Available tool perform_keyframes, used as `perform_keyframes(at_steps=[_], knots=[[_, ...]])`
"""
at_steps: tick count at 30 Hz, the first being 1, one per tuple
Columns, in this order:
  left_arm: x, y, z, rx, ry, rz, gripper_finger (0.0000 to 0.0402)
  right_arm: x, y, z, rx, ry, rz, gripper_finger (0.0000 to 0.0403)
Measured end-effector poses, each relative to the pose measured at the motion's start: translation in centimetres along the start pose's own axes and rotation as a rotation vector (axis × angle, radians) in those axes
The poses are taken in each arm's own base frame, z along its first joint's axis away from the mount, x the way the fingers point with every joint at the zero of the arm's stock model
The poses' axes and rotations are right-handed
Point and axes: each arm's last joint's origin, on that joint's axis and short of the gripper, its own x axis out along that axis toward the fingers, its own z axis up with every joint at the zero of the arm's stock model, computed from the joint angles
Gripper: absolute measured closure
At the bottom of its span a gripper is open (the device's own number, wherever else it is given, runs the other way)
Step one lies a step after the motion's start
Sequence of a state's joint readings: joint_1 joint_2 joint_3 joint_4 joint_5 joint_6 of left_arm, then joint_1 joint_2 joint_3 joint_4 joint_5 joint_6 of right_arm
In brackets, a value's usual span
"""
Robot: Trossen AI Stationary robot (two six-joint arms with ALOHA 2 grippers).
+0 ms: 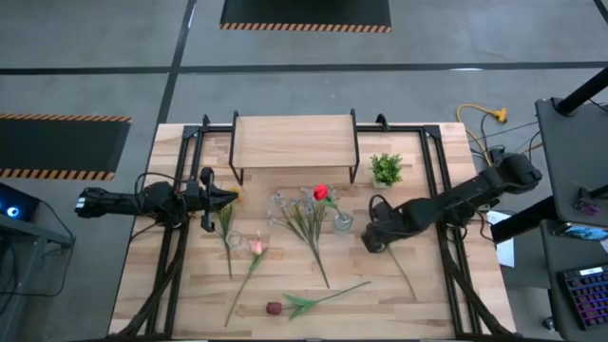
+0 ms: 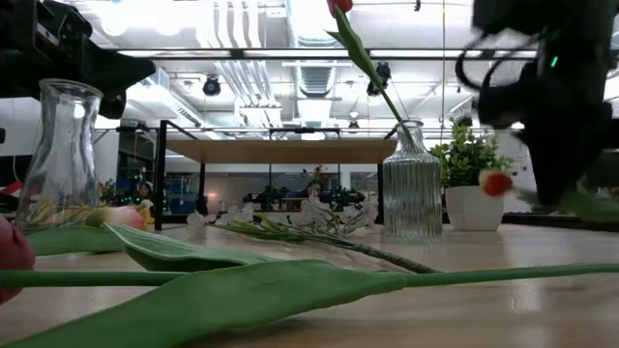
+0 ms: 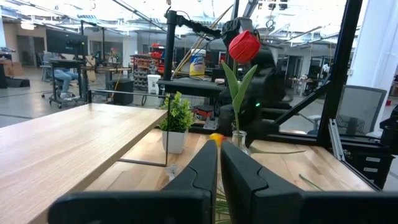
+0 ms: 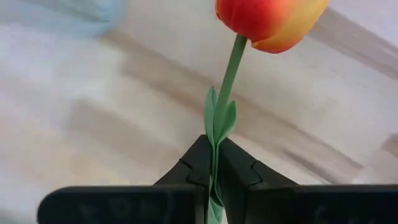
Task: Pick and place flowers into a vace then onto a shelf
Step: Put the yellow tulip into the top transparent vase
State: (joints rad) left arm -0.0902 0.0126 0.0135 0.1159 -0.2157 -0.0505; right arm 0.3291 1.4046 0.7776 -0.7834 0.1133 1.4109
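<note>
Tulip (image 4: 272,17) stem clamped inside right pincer (image 4: 216,167).

A small potted plant (image 1: 386,169) stands on the wooden table (image 1: 456,275).

Left arm extends in from the left edge of the surface, roughly horizontal, its end effector (image 1: 226,195) near the front-left leg of the shelf; fingers (image 3: 202,168) pressed together on nothing. Right arm reaches in diagonally from the right side, elbow raised, its end effector (image 1: 372,235) low over the surface; fingers (image 4: 198,163) clamped on a green stem
</note>
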Motion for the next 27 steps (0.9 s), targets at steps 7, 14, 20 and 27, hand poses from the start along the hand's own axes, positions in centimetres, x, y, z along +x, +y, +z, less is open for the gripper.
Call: perform_keyframes(at_steps=[7,14,20,27], knots=[[0.0,0.0,0.0,0.0,0.0,0.0,0.0398,-5.9,1.8,-3.0,-0.192,-0.4,0.217,0.0391],[0.0,0.0,0.0,0.0,0.0,0.0,0.0398,-10.0,2.8,-5.2,-0.317,-0.778,0.3,0.0391],[0.0,0.0,0.0,0.0,0.0,0.0,0.0398,-10.9,4.8,-5.0,-0.487,-0.88,0.28,0.0391],[0.0,0.0,0.0,0.0,0.0,0.0,0.0398,-13.4,6.9,-4.8,-0.723,-0.963,0.321,0.039]])
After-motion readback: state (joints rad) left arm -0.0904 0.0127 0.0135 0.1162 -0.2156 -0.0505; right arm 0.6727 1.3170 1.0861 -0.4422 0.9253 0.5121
